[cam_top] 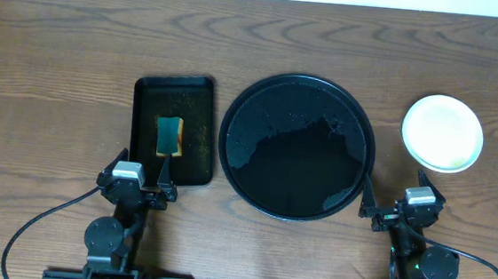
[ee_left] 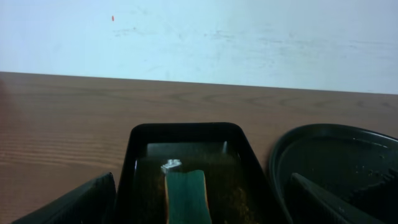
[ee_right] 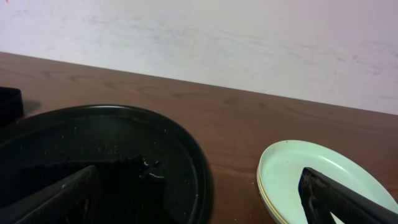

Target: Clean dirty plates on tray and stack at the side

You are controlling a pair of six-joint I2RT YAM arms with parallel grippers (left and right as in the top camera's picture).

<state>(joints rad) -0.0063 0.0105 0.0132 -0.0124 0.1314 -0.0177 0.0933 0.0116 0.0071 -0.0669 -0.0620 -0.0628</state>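
All of the plates (cam_top: 443,132) in view sat in one stack on the bare table (cam_top: 60,44), off to the right of the tray (cam_top: 230,111) and apart from it. The top plate looked pale and free of smears from overhead. The right wrist view showed a pale green plate on top with at least one more rim beneath it, the lowest edge yellowish; the exact count in the stack could not be told.

The tray held no plate at all. Its glossy black floor carried only wet patches and a scatter of droplets or crumbs. To its left the sponge (cam_top: 170,135), green face up, lay inside the small rectangular tray (cam_top: 146,91), untouched by either arm.

The left gripper (cam_top: 145,162) was raised at the near edge of the table, just behind the rectangular tray, with its fingers spread apart and nothing between them. The right gripper (cam_top: 396,191) sat at the near right side of the tray, near the stack, its fingers likewise parted and empty.

By my reading the job was finished or very nearly so: plates wiped, stacked at the side, tool put down, both arms parked. Nothing obvious was left beyond the damp tray itself
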